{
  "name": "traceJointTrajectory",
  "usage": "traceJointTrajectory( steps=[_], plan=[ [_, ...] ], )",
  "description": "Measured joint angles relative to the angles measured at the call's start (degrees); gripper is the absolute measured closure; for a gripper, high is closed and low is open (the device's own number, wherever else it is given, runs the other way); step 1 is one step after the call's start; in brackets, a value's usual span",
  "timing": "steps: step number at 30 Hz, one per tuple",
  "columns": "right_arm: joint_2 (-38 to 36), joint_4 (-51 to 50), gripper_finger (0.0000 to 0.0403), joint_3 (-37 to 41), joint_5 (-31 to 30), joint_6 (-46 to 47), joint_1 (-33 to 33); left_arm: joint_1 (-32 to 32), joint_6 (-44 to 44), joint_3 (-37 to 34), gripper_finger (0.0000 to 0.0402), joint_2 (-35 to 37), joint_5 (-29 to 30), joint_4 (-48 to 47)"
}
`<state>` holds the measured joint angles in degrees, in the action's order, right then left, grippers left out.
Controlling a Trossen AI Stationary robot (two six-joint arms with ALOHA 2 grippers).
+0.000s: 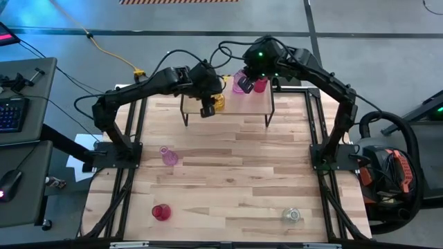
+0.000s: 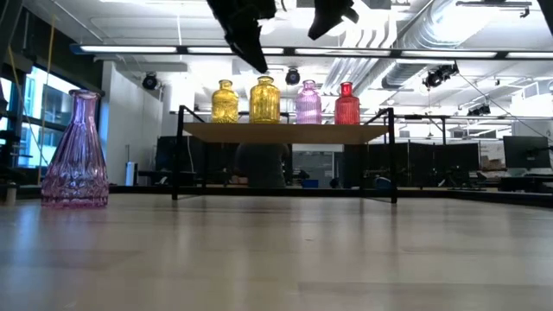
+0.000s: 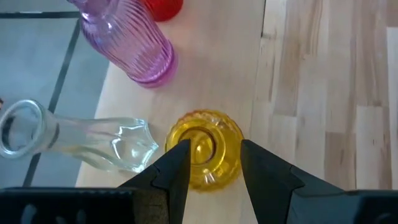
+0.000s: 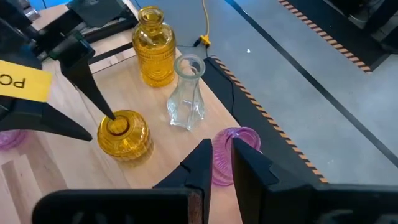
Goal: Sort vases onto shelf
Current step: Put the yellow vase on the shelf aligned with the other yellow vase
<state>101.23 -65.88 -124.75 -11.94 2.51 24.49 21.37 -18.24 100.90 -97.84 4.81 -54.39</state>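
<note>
The shelf (image 1: 239, 104) stands at the table's far edge. In the low view it carries two yellow vases (image 2: 225, 102) (image 2: 264, 100), a pink vase (image 2: 308, 103) and a red vase (image 2: 346, 104), all upright. A clear vase (image 4: 186, 93) stands behind them near the shelf's far edge. My left gripper (image 3: 214, 165) is open just above the right-hand yellow vase (image 3: 205, 149), a finger on either side of its neck, not touching. My right gripper (image 4: 222, 152) hovers above the shelf's pink vase (image 4: 233, 155), open only narrowly.
On the tabletop stand a pink vase (image 1: 168, 156) at the left, a red vase (image 1: 160, 211) near the front left and a clear vase (image 1: 292, 215) near the front right. Bare wood lies between them. Both arms reach over the shelf from the two sides.
</note>
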Motion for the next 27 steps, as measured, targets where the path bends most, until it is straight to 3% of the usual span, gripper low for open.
traceJointTrajectory(
  steps=[27],
  plan=[
    [0.0,0.0,0.0363,0.0,0.1,-1.0,0.6,0.0,-0.1,0.1,0.0273,-2.8,0.0,-0.5]
  ],
)
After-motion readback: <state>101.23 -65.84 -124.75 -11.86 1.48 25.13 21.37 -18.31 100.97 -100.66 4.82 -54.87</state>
